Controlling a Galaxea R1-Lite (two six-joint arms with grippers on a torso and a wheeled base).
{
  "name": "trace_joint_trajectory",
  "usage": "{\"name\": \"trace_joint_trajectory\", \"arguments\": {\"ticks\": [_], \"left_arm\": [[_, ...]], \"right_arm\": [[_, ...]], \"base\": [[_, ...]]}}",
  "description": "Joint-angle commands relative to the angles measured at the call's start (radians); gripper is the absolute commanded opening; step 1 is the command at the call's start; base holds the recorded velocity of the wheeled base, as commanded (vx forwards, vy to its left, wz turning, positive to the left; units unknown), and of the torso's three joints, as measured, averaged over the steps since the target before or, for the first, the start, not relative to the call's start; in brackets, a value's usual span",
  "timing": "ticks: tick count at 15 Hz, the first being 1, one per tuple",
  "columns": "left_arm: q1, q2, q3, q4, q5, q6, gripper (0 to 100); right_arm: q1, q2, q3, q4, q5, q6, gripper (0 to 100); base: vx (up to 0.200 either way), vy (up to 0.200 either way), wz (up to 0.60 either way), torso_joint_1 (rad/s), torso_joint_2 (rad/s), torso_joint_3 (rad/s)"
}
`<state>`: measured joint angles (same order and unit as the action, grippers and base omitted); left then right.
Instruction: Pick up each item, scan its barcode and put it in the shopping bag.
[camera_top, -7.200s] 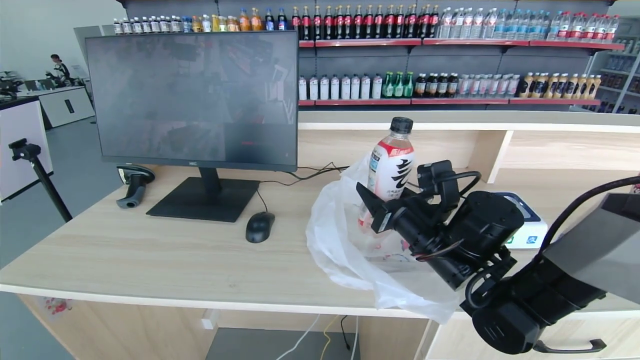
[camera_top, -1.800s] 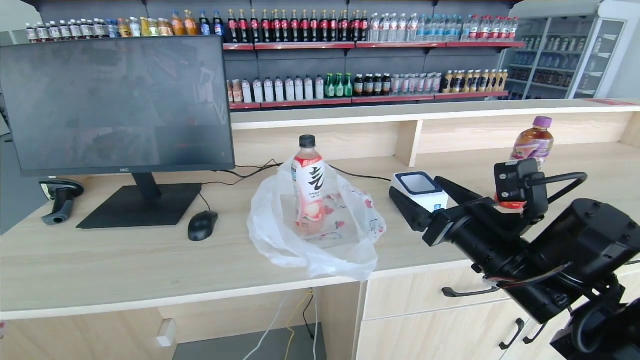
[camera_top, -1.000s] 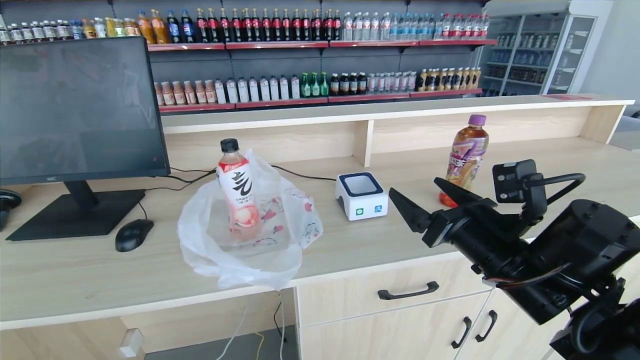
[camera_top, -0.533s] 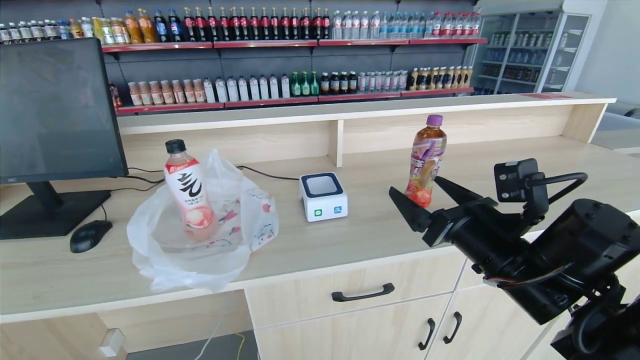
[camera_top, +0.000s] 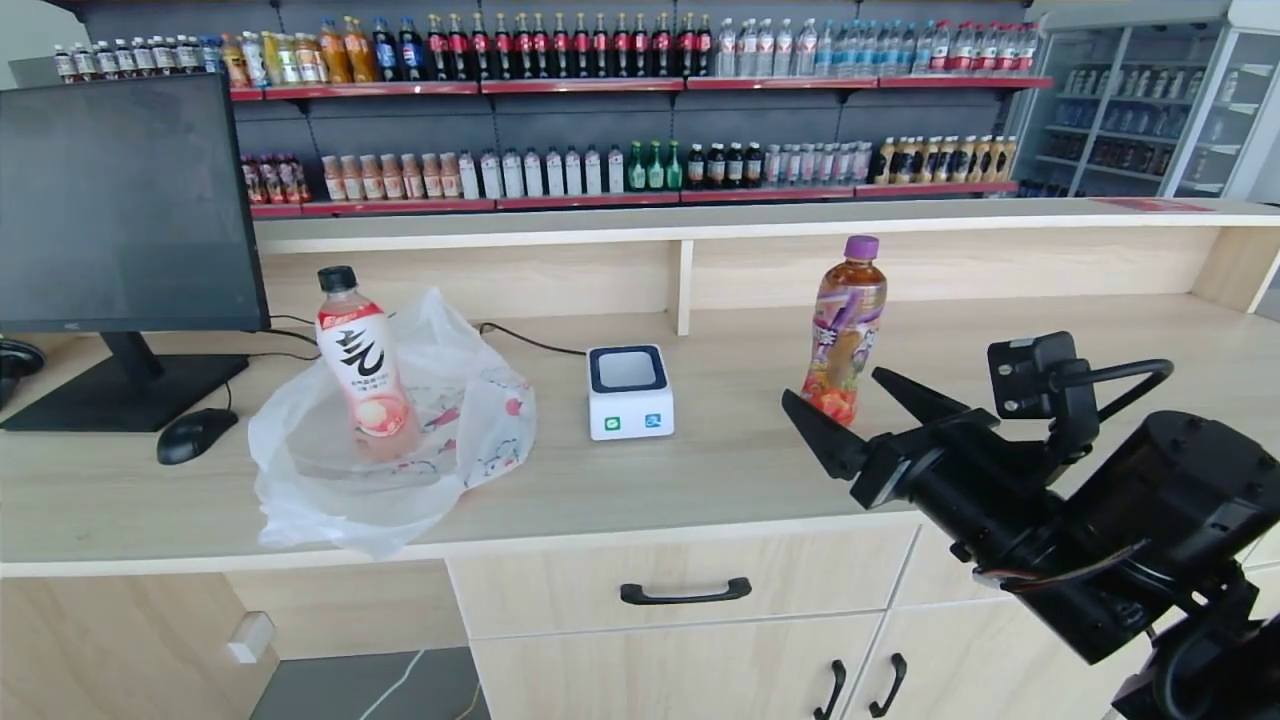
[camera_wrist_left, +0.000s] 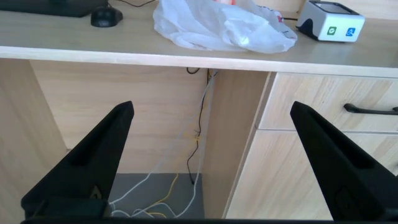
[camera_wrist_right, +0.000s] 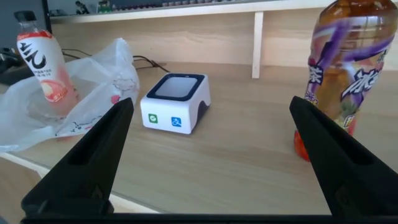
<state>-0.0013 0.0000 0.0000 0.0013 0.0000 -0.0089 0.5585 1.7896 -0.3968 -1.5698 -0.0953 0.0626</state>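
Near the left end of the worktop (camera_top: 700, 470): a thin white shopping bag (camera_top: 480, 420), lying open, with a pink bottle (camera_top: 362, 375) upright inside. Just right of the bag, a small white scanner (camera_top: 628, 392). Further right, a purple-capped bottle (camera_top: 845, 320), upright. Near it, toward the front edge, the right gripper (camera_top: 830, 385), spread wide, holding nothing. Far left, a monitor (camera_top: 120, 200) and a mouse (camera_top: 195, 435).

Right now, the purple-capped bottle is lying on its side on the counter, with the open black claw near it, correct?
Not lying: the purple-capped bottle stands upright on the counter, as the head view shows. The open black claw is near it.
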Motion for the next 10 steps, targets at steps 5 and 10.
{"name": "trace_joint_trajectory", "arguments": {"ticks": [5, 10], "left_arm": [[0.001, 0.000, 0.000, -0.001, 0.000, -0.002, 100], [0.000, 0.000, 0.000, 0.000, 0.000, 0.003, 100]], "right_arm": [[0.000, 0.008, 0.001, -0.001, 0.000, 0.000, 100], [0.000, 0.010, 0.003, -0.001, 0.000, 0.000, 100]], "base": [[0.000, -0.200, 0.00, 0.005, 0.00, 0.005], [0.000, -0.040, 0.00, 0.000, 0.00, 0.000]]}}
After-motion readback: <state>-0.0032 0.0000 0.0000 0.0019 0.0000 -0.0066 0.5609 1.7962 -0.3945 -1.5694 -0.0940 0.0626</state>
